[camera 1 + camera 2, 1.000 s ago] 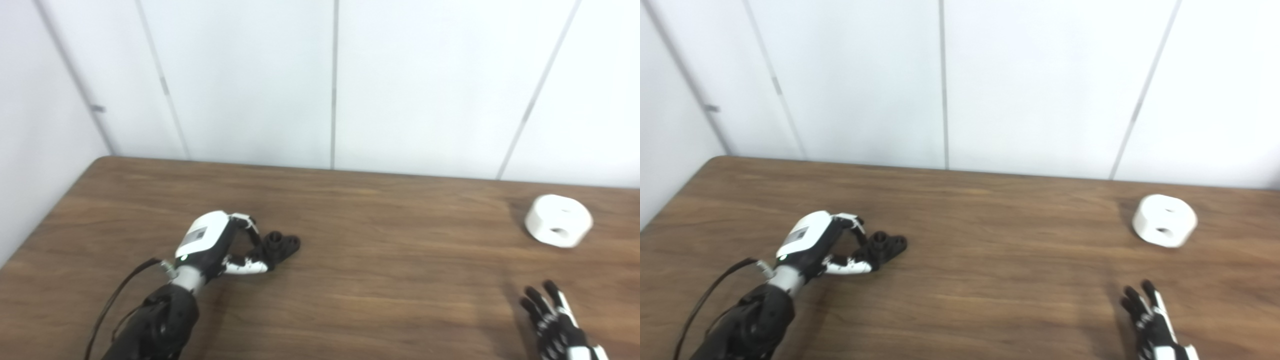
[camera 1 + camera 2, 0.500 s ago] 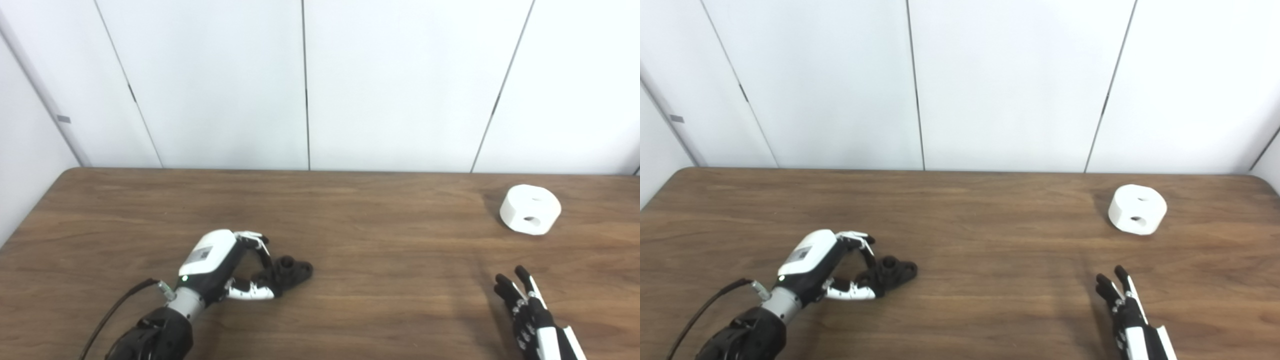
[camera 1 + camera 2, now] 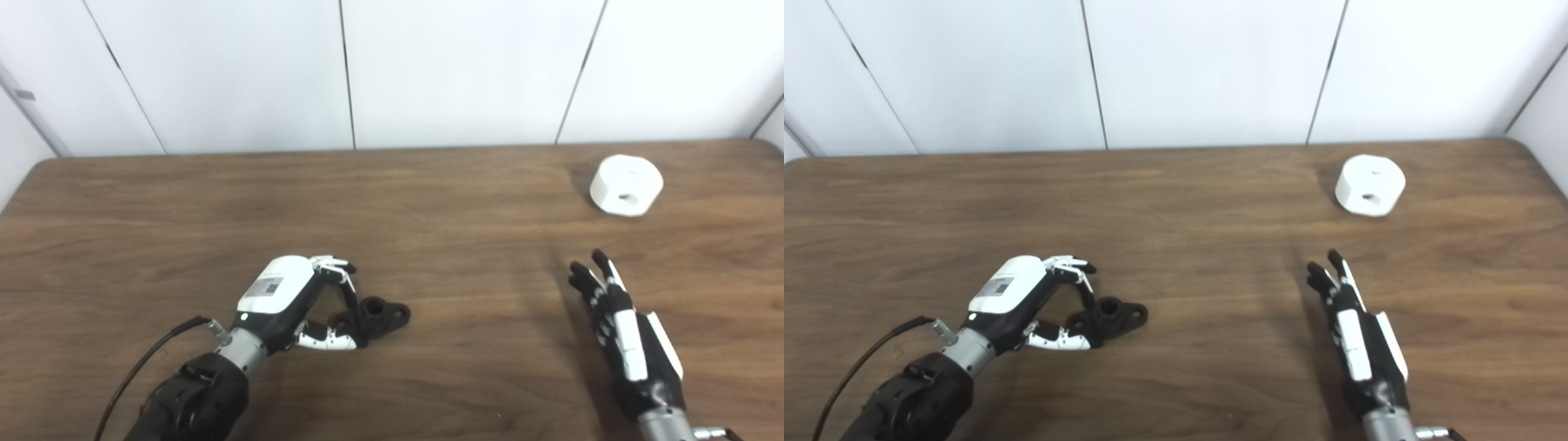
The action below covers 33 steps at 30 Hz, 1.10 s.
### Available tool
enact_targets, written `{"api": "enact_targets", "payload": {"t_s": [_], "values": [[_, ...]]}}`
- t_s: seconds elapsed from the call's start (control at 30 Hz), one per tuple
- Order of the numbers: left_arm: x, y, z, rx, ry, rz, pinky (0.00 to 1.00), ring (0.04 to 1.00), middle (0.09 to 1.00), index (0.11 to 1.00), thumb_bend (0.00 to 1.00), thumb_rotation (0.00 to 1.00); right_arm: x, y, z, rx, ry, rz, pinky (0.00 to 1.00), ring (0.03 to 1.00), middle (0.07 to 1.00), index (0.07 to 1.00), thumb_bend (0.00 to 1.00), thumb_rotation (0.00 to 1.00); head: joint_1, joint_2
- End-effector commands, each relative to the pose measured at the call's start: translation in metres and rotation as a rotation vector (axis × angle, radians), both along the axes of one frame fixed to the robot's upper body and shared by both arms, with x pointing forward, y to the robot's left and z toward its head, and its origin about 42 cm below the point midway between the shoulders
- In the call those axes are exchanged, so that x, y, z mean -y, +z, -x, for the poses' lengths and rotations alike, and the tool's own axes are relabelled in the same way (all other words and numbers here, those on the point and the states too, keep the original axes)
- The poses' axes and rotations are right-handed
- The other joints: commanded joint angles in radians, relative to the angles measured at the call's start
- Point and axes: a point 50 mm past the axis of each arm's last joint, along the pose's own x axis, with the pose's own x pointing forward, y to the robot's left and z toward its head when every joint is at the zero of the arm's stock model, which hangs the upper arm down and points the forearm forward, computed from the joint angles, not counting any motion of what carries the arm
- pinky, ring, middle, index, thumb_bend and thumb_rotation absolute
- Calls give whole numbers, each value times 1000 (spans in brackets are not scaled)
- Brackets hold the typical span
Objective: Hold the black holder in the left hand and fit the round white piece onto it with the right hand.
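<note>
The right hand (image 3: pixel 625 334) is lying open and empty, with the round white piece (image 3: pixel 626 185) well ahead of its fingertips. The left hand (image 3: pixel 294 303) is curling around the black holder (image 3: pixel 380 315) on the table (image 3: pixel 465 269); I cannot tell whether the grip is firm.

table (image 3: pixel 184 202): brown woodgrain
holder (image 3: pixel 375 315): black
round piece (image 3: pixel 626 185): white
left hand (image 3: pixel 288 303): white, black
wall (image 3: pixel 429 61): white

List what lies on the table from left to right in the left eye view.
left hand → black holder → right hand → round white piece
</note>
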Motion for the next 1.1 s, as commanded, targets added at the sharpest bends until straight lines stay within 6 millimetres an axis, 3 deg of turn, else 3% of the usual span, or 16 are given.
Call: {"api": "enact_targets", "payload": {"t_s": [0.0,0.33,0.57,0.93,1.07], "values": [[12,-17,16,-74,-80,-5,800,881,809,489,512,59,-12,8,-4,34,13,-24,1000,923,922,1000,658,1000,-2,-7],[22,-35,28,-36,-147,-1,926,880,799,489,513,59,-14,3,-3,24,4,-44,1000,915,908,1000,659,997,-8,-32],[26,-41,33,-38,-167,-13,910,881,800,489,513,61,-14,2,-1,24,8,-43,1000,924,914,1000,642,1000,-14,-40],[28,-42,33,-35,-157,3,904,878,800,488,512,58,-10,5,-4,41,4,-55,1000,925,922,1000,641,999,-20,-21],[25,-38,36,-38,-152,1,909,878,804,489,512,59,-9,9,-1,46,-7,-28,1000,932,928,1000,657,1000,-38,-39]]}}
